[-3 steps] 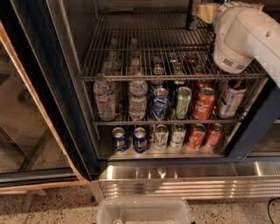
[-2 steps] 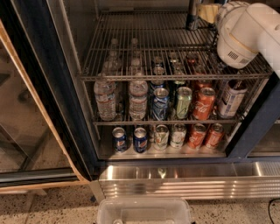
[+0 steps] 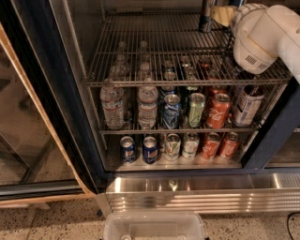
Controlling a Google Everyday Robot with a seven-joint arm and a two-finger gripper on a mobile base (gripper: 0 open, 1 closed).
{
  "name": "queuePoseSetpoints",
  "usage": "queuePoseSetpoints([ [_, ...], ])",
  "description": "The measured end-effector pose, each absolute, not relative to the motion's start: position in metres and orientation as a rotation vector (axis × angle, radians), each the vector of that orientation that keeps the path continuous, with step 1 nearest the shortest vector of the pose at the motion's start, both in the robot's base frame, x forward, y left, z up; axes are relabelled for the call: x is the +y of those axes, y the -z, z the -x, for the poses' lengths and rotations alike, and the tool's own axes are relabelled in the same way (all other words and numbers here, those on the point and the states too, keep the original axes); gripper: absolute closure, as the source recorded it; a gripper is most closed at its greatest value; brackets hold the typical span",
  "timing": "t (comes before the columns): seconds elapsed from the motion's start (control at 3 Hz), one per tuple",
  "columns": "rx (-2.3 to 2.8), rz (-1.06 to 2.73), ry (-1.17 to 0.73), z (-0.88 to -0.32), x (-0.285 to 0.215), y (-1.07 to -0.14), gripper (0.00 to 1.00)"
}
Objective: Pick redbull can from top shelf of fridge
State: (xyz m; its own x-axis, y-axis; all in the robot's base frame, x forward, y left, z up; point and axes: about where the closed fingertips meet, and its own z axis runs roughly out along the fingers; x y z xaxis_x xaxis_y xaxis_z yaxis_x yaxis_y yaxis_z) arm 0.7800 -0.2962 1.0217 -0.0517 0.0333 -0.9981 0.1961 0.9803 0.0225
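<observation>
The redbull can (image 3: 206, 17) stands upright at the back right of the top shelf (image 3: 183, 82), a chrome wire rack; only its lower blue-and-silver part shows below the top edge of the view. My gripper (image 3: 223, 14) is right beside the can on its right, reaching into the fridge (image 3: 75, 117) over the shelf. My white arm (image 3: 262, 35) hides most of the gripper and the shelf's right rear corner. I cannot tell whether the gripper touches the can.
Two lower racks hold water bottles (image 3: 112, 105), Pepsi cans (image 3: 127, 149), a green can (image 3: 196, 110) and orange-red cans (image 3: 218, 110). A ribbed steel base panel (image 3: 197, 199) runs below. A clear plastic bin (image 3: 154, 227) sits on the floor in front. The glass door (image 3: 28, 136) stands open at left.
My arm has shifted a little to the right at the top shelf. The can and the other drinks have not moved.
</observation>
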Motion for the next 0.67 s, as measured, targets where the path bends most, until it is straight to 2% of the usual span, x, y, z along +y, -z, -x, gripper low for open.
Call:
queuePoseSetpoints([
  [0.67, 1.503, -0.21, 0.081, -0.819, -0.294, -1.03, 0.0],
])
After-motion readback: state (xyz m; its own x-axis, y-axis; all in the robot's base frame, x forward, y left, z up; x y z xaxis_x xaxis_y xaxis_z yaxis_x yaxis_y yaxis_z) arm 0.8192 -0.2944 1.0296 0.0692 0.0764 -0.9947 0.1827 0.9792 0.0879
